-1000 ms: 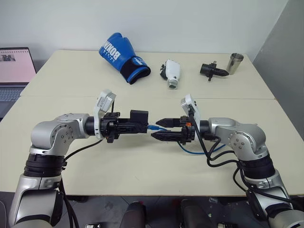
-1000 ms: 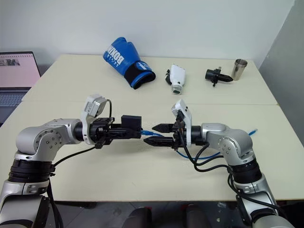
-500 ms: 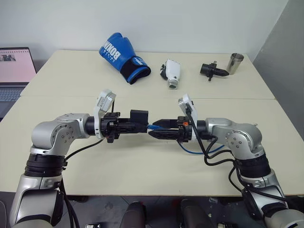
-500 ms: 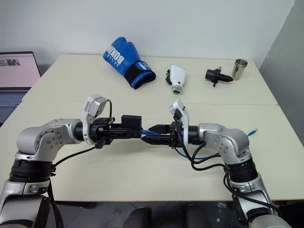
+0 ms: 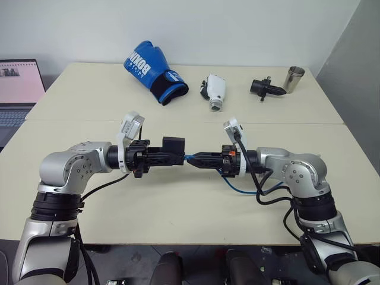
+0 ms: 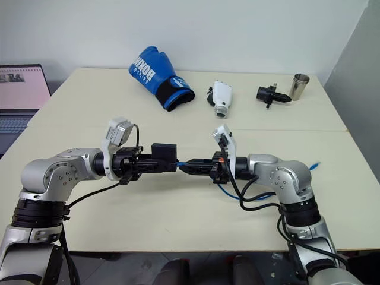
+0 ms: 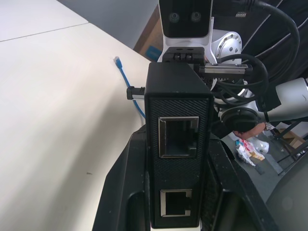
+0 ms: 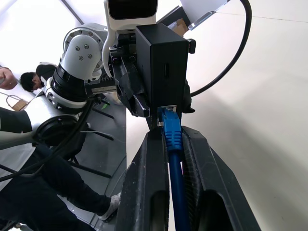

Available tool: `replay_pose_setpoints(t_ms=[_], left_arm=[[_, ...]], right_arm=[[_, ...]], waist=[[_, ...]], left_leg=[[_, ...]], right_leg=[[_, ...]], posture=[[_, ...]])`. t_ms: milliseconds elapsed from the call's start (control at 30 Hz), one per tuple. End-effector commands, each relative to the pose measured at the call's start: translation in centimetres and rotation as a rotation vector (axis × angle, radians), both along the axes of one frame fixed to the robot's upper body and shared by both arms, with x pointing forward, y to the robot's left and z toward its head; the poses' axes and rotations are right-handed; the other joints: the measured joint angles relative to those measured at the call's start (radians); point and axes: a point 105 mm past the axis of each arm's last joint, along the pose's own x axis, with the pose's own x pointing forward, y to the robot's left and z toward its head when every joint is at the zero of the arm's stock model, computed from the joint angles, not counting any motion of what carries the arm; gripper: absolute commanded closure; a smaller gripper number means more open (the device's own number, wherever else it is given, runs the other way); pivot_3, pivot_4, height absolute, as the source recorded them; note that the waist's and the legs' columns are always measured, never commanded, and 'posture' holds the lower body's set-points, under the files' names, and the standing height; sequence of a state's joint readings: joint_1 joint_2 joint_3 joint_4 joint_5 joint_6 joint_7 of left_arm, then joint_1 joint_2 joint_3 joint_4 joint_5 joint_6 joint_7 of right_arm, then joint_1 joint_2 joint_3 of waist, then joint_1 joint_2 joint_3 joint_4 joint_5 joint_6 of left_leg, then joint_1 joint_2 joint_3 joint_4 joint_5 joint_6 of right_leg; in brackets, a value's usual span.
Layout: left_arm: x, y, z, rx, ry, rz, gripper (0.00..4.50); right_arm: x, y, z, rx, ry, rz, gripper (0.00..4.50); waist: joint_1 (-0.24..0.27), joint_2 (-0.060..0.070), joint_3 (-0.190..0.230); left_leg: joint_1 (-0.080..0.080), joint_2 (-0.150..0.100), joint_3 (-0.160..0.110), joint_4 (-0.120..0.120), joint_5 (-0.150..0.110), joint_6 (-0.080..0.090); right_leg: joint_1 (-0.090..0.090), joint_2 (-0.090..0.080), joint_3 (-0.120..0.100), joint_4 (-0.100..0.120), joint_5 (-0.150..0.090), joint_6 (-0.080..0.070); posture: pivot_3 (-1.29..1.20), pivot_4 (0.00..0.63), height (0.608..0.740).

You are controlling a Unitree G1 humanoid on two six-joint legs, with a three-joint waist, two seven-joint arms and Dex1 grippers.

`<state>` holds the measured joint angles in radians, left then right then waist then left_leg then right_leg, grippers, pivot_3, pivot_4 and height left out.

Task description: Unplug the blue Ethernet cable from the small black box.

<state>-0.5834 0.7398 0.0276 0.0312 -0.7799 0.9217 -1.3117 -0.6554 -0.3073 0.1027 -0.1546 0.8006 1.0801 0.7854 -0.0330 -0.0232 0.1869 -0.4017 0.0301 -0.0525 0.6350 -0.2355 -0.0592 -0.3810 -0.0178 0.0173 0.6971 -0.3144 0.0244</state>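
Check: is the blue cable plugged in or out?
Plugged in: the blue Ethernet cable has its plug seated in the small black box.

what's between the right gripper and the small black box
Just a short stretch of the blue Ethernet cable, plug still in the small black box; the right gripper is shut on it, clearest in the right wrist view.

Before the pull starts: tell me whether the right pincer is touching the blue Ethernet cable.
Touching. In the right wrist view, the right pincer's fingers clamp the blue Ethernet cable.

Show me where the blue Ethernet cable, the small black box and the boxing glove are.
blue Ethernet cable point(image 8: 172, 137), right wrist view, plug boot.
small black box point(image 7: 178, 98), left wrist view, top face.
boxing glove point(image 5: 148, 67), left eye view, blue body.
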Motion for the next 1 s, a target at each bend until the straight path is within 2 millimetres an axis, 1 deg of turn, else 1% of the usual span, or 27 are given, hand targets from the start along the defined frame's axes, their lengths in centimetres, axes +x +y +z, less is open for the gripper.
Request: replay_pose_setpoints(t_ms=[33, 100, 133, 167, 200, 300, 467, 667, 1000], left_arm=[[-0.1, -0.4, 1.1, -0.016, -0.047, -0.02, 3.69], [-0.1, -0.4, 1.1, -0.017, -0.048, -0.02, 3.69], [-0.1, -0.4, 1.1, -0.017, -0.048, -0.02, 3.69], [-0.1, -0.4, 1.1, -0.017, -0.047, -0.02, 3.69], [-0.1, -0.4, 1.1, -0.018, -0.046, -0.02, 3.69], [-0.2, -0.5, 1.2, -0.021, -0.042, -0.022, 3.69], [-0.2, -0.4, 1.2, -0.022, -0.033, -0.021, 3.69], [-0.2, -0.4, 1.2, -0.024, -0.03, -0.022, 3.69], [-0.2, -0.4, 1.2, -0.023, -0.035, -0.02, 3.69]], right_arm=[[-0.6, 0.0, 1.5, 0.029, -0.049, 0.037, 4.07], [-0.7, 0.0, 1.5, 0.03, -0.052, 0.041, 4.07], [-0.7, 0.0, 1.5, 0.026, -0.058, 0.04, 3.67], [-0.7, 0.0, 1.5, 0.02, -0.062, 0.042, 3.59], [-0.8, 0.0, 1.4, 0.014, -0.065, 0.046, 3.29], [-1.0, 0.1, 1.3, 0.004, -0.072, 0.061, 2.63], [-1.2, 0.2, 1.4, 0.018, -0.066, 0.069, 2.6], [-0.2, 0.2, 1.6, 0.047, -0.039, 0.019, 2.6], [-0.2, 0.3, 1.6, 0.056, -0.023, 0.022, 2.6]], waist=[[0.0, 0.0, 0.0], [0.0, 0.0, 0.0], [0.0, 0.0, 0.0], [0.0, 0.0, 0.0], [0.0, 0.0, 0.0], [0.0, 0.0, 0.0], [0.0, 0.0, 0.0], [0.0, 0.0, 0.0], [0.0, 0.0, 0.0]], left_leg=[[0.0, 0.0, 0.0, 0.0, 0.0, 0.0], [0.0, 0.0, 0.0, 0.0, 0.0, 0.0], [0.0, 0.0, 0.0, 0.0, 0.0, 0.0], [0.0, 0.0, 0.0, 0.0, 0.0, 0.0], [0.0, 0.0, 0.0, 0.0, 0.0, 0.0], [0.0, 0.0, 0.0, 0.0, 0.0, 0.0], [0.0, 0.0, 0.0, 0.0, 0.0, 0.0], [0.0, 0.0, 0.0, 0.0, 0.0, 0.0], [0.0, 0.0, 0.0, 0.0, 0.0, 0.0]], right_leg=[[0.0, 0.0, 0.0, 0.0, 0.0, 0.0], [0.0, 0.0, 0.0, 0.0, 0.0, 0.0], [0.0, 0.0, 0.0, 0.0, 0.0, 0.0], [0.0, 0.0, 0.0, 0.0, 0.0, 0.0], [0.0, 0.0, 0.0, 0.0, 0.0, 0.0], [0.0, 0.0, 0.0, 0.0, 0.0, 0.0], [0.0, 0.0, 0.0, 0.0, 0.0, 0.0], [0.0, 0.0, 0.0, 0.0, 0.0, 0.0], [0.0, 0.0, 0.0, 0.0, 0.0, 0.0]], posture=[[0.0, 0.15, 0.74], [0.0, 0.15, 0.74], [0.0, 0.15, 0.74], [0.0, 0.15, 0.74], [0.0, 0.15, 0.74], [0.0, 0.15, 0.74], [0.0, 0.15, 0.74], [0.0, 0.15, 0.74], [0.0, 0.15, 0.74]])
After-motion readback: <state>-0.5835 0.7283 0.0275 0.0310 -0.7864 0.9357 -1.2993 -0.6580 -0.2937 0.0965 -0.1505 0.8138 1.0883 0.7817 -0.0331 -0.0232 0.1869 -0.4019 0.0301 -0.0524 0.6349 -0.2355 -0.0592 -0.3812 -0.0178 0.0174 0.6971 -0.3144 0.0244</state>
